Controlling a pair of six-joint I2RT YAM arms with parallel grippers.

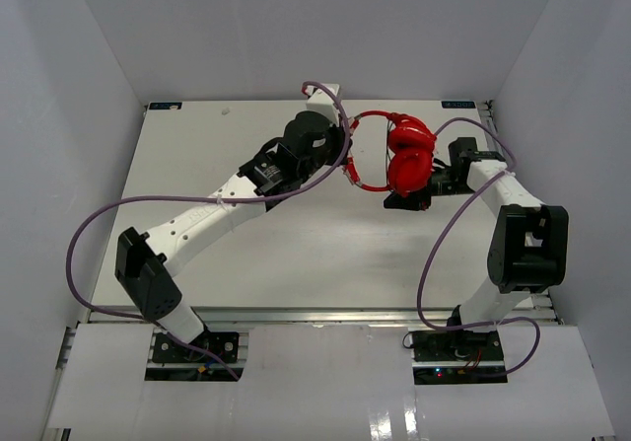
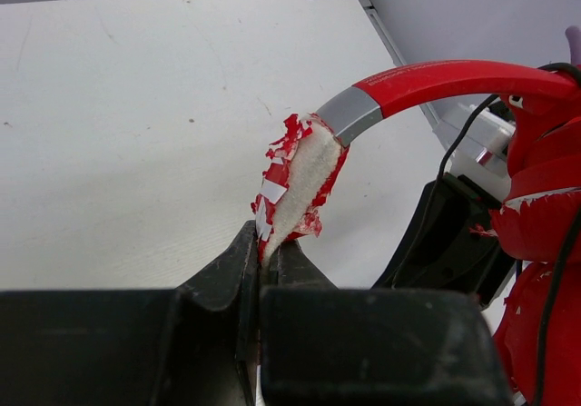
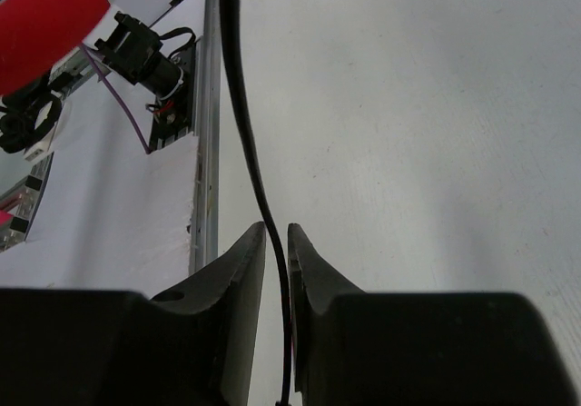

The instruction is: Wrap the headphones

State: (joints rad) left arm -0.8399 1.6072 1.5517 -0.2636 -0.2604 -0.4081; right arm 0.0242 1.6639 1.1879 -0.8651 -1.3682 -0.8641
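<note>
Centrally, toward the far side of the white table (image 1: 296,254), red headphones (image 1: 409,155) are seen between two robot arms. The torn red-and-white padding (image 2: 304,183) at the end of the headband (image 2: 454,77) is pinched by the clenched left gripper (image 2: 268,242). The thin black cable (image 3: 245,124) lies loosely between the fingers of the right gripper (image 3: 277,233) and is seen running up and away from it. The two round cups (image 1: 407,172) are folded together just beside the right gripper.

The cable (image 3: 247,133) runs off the top edge of the right wrist view; from overhead it is too thin to trace. The cups (image 2: 543,233) of the headphones (image 1: 406,153) are cut by the left wrist view's right edge.
</note>
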